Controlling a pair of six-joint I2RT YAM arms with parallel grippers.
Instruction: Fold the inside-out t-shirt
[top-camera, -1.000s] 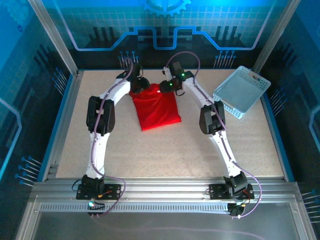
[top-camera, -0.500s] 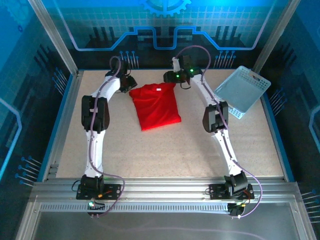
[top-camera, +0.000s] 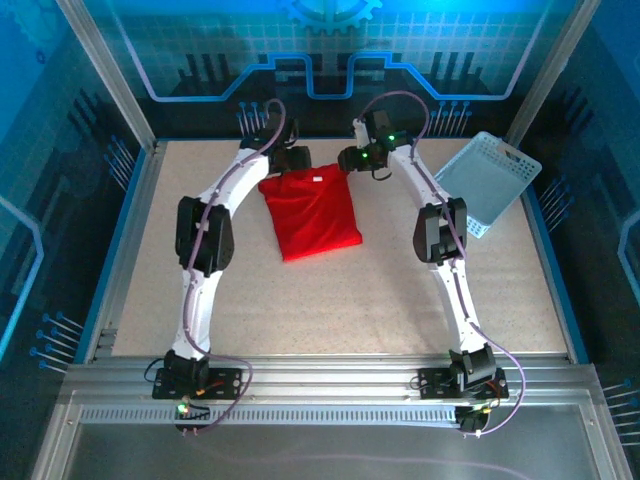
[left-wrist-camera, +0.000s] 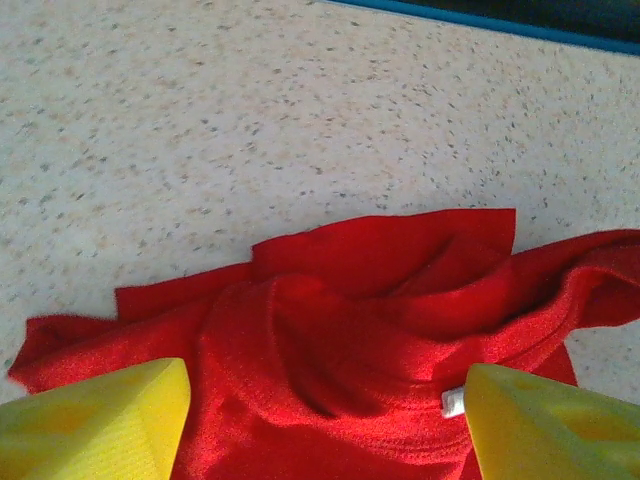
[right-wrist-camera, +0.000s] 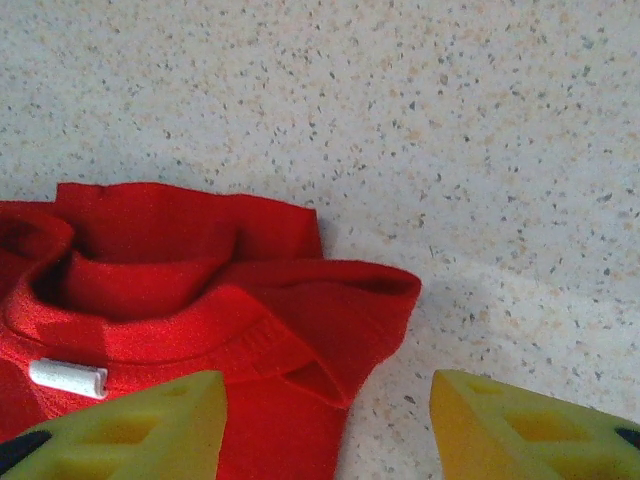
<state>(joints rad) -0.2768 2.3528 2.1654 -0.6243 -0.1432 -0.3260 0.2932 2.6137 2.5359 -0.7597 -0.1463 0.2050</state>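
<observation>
Since half a second ago, the left gripper has swung inward to the 11 o'clock corner of the shirt, while the right gripper hangs at 1 o'clock. Both have jaws spread, pinching nothing. The shirt lies folded on the table toward 12 o'clock, with the basket at its 2 o'clock.

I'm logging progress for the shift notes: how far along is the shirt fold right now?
Done: the red t-shirt lies on the table as a narrow folded rectangle. In hand: nothing is gripped; the left hand and right hand hover open over the rumpled collar end, tag showing. Left: smoothing that end, and probably another fold.
</observation>
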